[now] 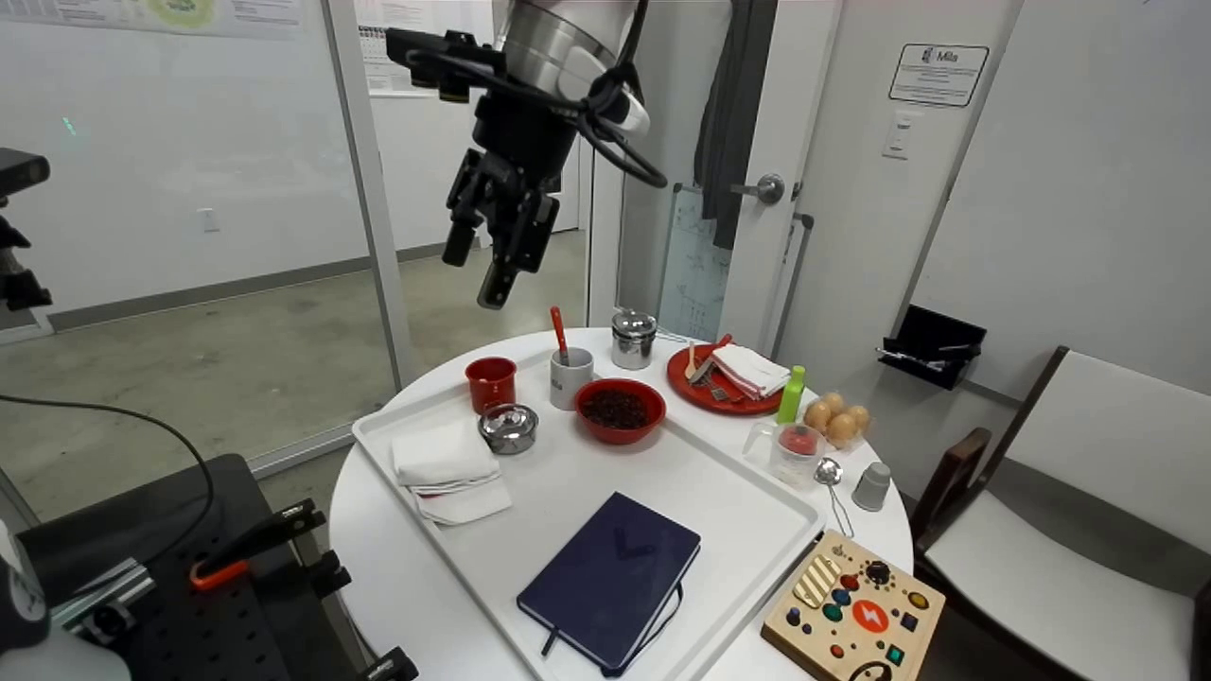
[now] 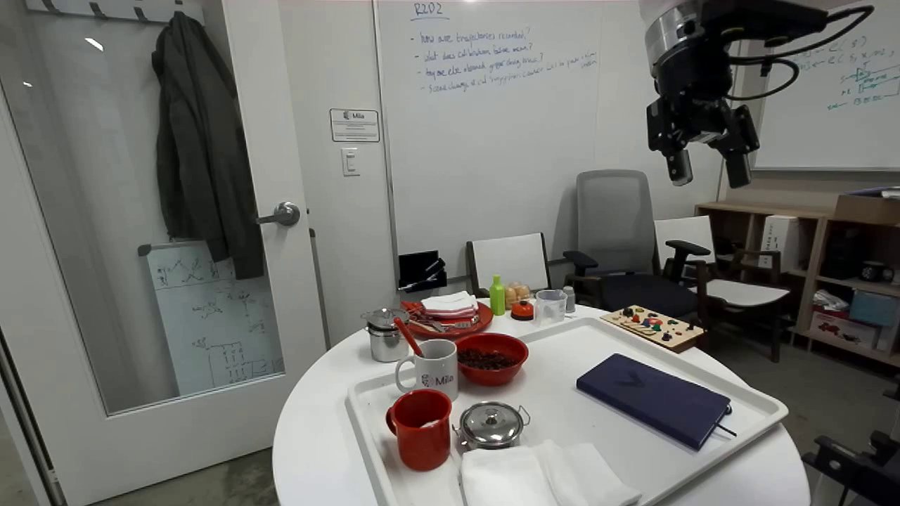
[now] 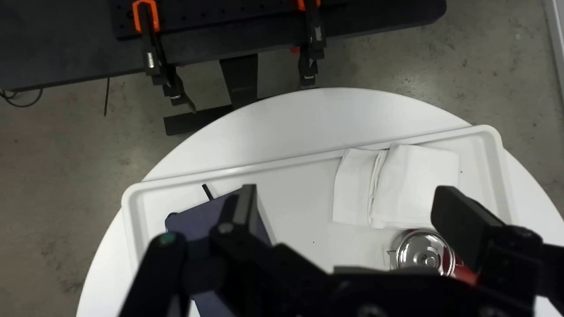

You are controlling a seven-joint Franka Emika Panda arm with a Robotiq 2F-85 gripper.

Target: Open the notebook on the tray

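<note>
"Fingers point(image 3: 462, 220) first: how do they stand?"

"Spread wide apart, released. In both exterior views the gripper point(image 2: 709, 177) hangs high, well apart from everything on the round white table point(image 1: 374, 530)."

"And the navy notebook point(image 1: 610, 579)?"

"Flat and closed on the white tray point(image 1: 558, 478), with a dark ribbon point(image 1: 551, 640) poking out at one edge. In an exterior view it lies nearest of all the tray holds; in the wrist view a finger hides part of it."

"What sits close to that end?"

"Just beside the tray, a wooden board point(image 1: 851, 629) with coloured buttons point(image 1: 869, 616)."

"Farther along the tray?"

"Folded white napkins point(image 1: 443, 452), a lidded steel pot point(image 1: 508, 430) just beside them, a red bowl point(image 1: 620, 436) holding small dark pieces point(image 1: 615, 409), then a red mug point(image 1: 490, 383) and a white mug point(image 1: 570, 386) with a red handle point(image 1: 558, 326) tilting up out of it."

"And off the tray, going back?"

"A grey shaker-like piece point(image 1: 871, 487), a clear handled cup point(image 1: 790, 465), what look like brown eggs point(image 1: 839, 421), an upright green bottle point(image 1: 791, 399), a red plate point(image 1: 677, 378) with a folded cloth point(image 1: 752, 367) and utensils point(image 1: 702, 372), and a lidded steel canister point(image 1: 633, 342)."

"Past the table?"

"A chair point(image 1: 1060, 577) with a white seat, then a door point(image 1: 795, 104) with a lever handle point(image 1: 771, 188)."
</note>
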